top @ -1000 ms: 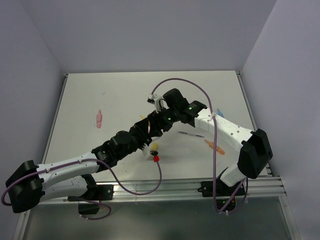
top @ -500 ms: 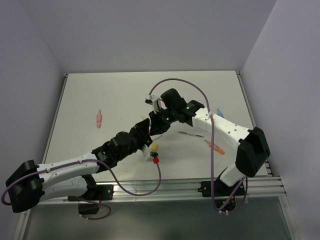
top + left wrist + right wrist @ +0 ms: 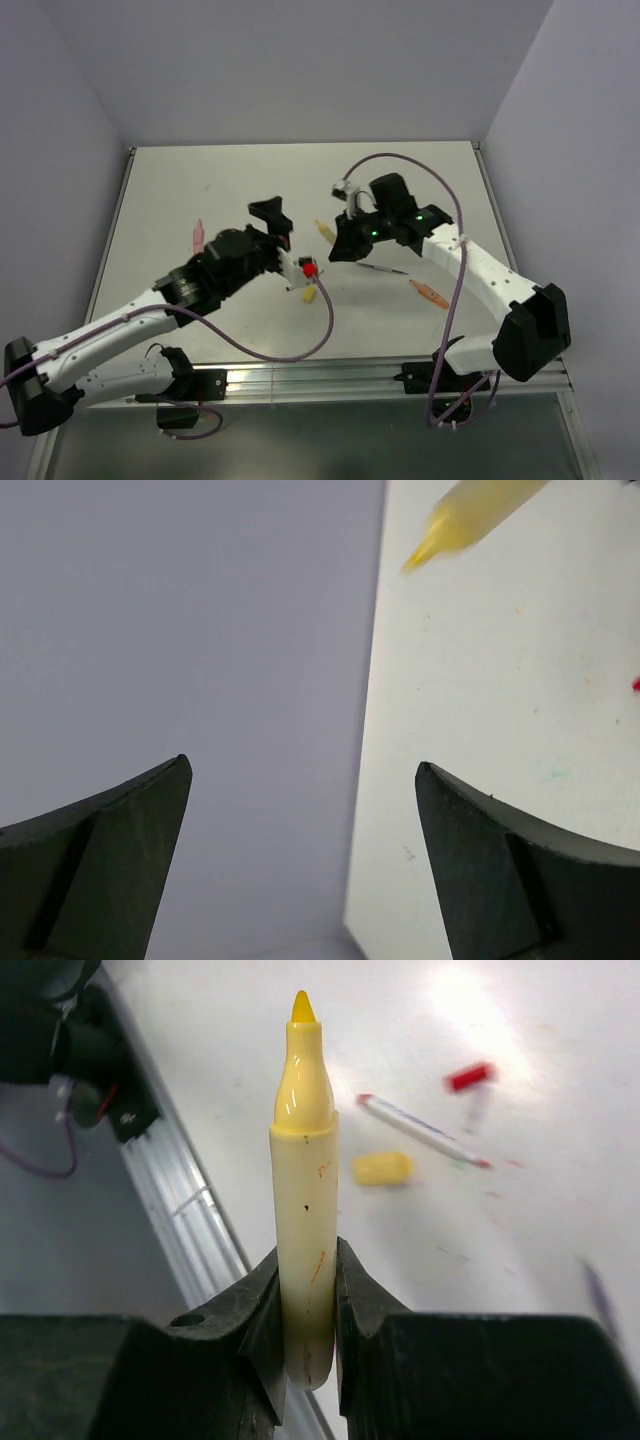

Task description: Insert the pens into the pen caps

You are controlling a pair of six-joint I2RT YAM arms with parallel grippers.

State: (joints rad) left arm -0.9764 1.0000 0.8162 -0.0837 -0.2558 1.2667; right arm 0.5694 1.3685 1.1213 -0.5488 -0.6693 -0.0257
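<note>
Two claws work above the white surface (image 3: 250, 180). The right claw (image 3: 305, 1270) is clamped on the lower barrel of the yellow pen (image 3: 303, 1150), whose bare tip points away from the fingers, near the middle of the surface. The left claw (image 3: 302, 780) gapes wide with nothing between its fingers. The yellow cap (image 3: 308, 294) lies toward the near edge, the pink pen (image 3: 198, 237) near the left edge, and the orange pen (image 3: 428, 293) toward the right edge.
</note>
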